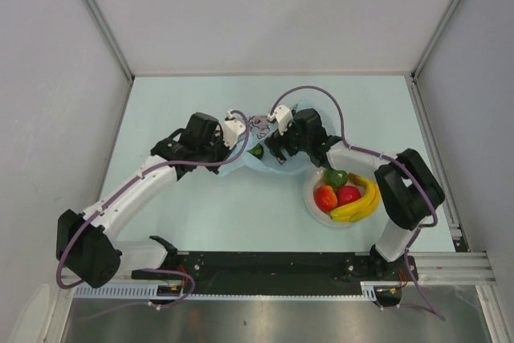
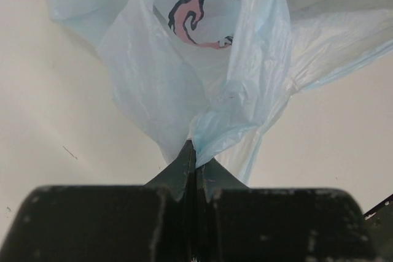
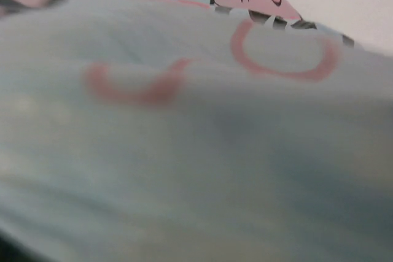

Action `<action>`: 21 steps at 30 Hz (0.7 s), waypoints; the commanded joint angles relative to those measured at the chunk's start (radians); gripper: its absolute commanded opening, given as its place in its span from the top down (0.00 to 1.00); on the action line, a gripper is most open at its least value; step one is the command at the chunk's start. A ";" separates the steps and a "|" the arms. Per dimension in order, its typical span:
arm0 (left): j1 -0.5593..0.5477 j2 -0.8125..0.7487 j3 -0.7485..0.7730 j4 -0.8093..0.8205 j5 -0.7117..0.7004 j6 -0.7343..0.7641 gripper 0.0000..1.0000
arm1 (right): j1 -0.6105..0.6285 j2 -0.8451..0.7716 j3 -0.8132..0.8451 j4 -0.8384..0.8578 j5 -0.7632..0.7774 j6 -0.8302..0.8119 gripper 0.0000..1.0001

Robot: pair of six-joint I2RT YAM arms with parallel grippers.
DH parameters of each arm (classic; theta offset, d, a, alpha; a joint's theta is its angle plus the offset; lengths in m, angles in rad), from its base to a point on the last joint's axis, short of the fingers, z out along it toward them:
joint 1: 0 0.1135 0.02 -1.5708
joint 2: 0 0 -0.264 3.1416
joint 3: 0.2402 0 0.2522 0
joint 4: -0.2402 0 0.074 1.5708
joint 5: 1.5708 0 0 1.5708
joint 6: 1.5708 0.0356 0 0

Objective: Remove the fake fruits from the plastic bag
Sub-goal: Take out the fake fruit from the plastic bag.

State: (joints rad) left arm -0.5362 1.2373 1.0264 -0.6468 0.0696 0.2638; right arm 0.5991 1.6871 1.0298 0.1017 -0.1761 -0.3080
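Observation:
The light-blue plastic bag (image 1: pixel 277 168) lies bunched between my two grippers at the table's middle. My left gripper (image 1: pixel 242 149) is shut on a gathered fold of the bag; in the left wrist view the film (image 2: pixel 184 78) rises from the closed gripper (image 2: pixel 194 146). My right gripper (image 1: pixel 271 153) is pushed into the bag from the right. Bag film (image 3: pixel 196 151) fills its wrist view and hides its fingers. A dark green fruit (image 1: pixel 256 151) shows in the bag between the grippers. A banana (image 1: pixel 361 206), two red fruits (image 1: pixel 326 198) and a green one (image 1: pixel 336 177) lie on the plate.
The round white plate (image 1: pixel 312 205) stands right of the bag, just under the right arm's forearm. White walls enclose the table on the left, back and right. The arm bases and a black rail run along the near edge.

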 commanded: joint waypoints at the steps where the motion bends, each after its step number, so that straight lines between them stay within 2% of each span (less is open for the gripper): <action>1: 0.007 0.004 0.018 0.001 0.036 0.015 1.00 | -0.010 0.086 0.070 0.110 0.078 0.024 0.00; 8: 0.007 0.004 0.017 0.004 0.042 0.017 1.00 | -0.036 0.215 0.170 0.145 0.101 0.018 0.00; 11: 0.007 0.010 0.024 0.004 0.044 0.017 1.00 | -0.038 0.250 0.202 0.118 0.069 -0.002 0.04; 15: 0.010 0.022 0.034 0.012 0.052 0.009 1.00 | -0.050 0.267 0.220 0.076 -0.049 -0.020 0.25; 21: 0.013 0.050 0.055 0.015 0.068 -0.003 1.00 | -0.050 0.281 0.231 0.018 -0.121 -0.046 0.32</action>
State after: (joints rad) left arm -0.5323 1.2770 1.0294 -0.6529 0.1093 0.2630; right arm 0.5537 1.9511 1.2236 0.1455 -0.2211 -0.3206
